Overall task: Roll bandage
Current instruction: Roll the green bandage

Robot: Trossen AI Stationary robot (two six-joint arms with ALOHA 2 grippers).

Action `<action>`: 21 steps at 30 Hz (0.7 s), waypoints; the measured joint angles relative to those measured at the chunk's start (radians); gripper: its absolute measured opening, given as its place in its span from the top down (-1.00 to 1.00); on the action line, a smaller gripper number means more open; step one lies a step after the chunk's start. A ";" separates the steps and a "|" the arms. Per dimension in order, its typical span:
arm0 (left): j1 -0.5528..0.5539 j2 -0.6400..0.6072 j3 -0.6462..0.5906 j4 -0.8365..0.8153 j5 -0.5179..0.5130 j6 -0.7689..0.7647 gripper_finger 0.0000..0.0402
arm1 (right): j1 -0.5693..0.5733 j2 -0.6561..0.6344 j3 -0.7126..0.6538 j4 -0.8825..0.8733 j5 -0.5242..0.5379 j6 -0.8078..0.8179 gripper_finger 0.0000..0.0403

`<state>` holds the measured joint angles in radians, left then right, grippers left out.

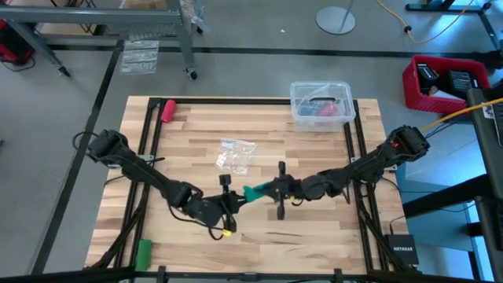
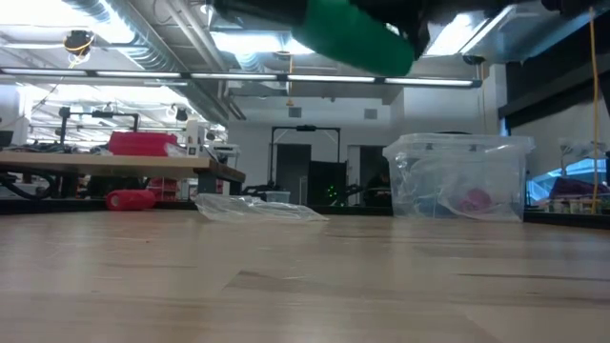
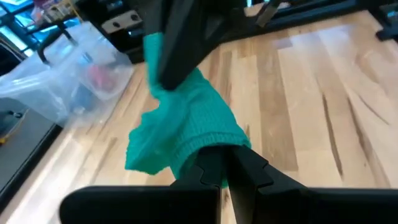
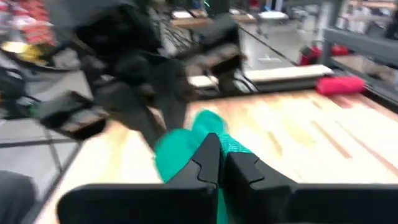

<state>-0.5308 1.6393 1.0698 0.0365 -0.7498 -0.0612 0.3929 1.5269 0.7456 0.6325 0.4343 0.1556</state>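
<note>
The teal-green bandage is a short crumpled bunch held in the air over the middle of the table between my two grippers. It also shows at the top of the low view, clear of the tabletop. My left gripper is shut on its left end. My right gripper is shut on its right end. In the left wrist view the bandage bulges between my own fingers and the other arm's finger. My left gripper pinches one end of the bandage between its two shut fingers, coming level from the table's left. The cloth is bunched in several layers and lifted clear of the table. My right gripper pinches the opposite end between its two shut fingers, coming level from the table's right. The cloth is bunched there and lifted clear; the blur hides more.
A clear plastic box with a pink-red roll stands at the far right. A clear plastic bag lies just beyond the grippers. A red roll lies at the far left, and a small bright-green roll at the near left.
</note>
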 joint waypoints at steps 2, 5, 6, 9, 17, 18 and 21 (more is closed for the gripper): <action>0.000 0.019 0.000 0.000 0.000 0.001 0.99 | -0.003 0.000 0.000 -0.040 0.022 0.024 0.95; 0.013 0.054 0.000 0.002 0.001 0.006 0.99 | -0.016 0.000 0.000 -0.097 0.023 0.054 0.82; 0.020 0.065 0.000 0.002 0.001 0.011 0.99 | -0.023 0.000 0.000 -0.125 0.021 0.073 0.74; 0.044 0.094 0.000 0.003 0.010 0.011 0.99 | -0.042 0.006 0.000 -0.197 0.027 0.107 0.49; 0.147 0.140 -0.162 0.277 0.185 -0.045 0.99 | -0.083 0.081 0.000 -0.294 -0.005 0.135 0.08; 0.156 0.139 -0.189 0.332 0.205 -0.045 0.99 | -0.087 0.091 0.000 -0.297 -0.005 0.128 0.06; 0.192 0.139 -0.267 0.458 0.286 -0.044 0.99 | -0.100 0.114 0.000 -0.302 -0.035 0.100 0.06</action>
<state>-0.3393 1.7782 0.8026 0.4949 -0.4643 -0.1056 0.2925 1.6413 0.7452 0.3309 0.3994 0.2560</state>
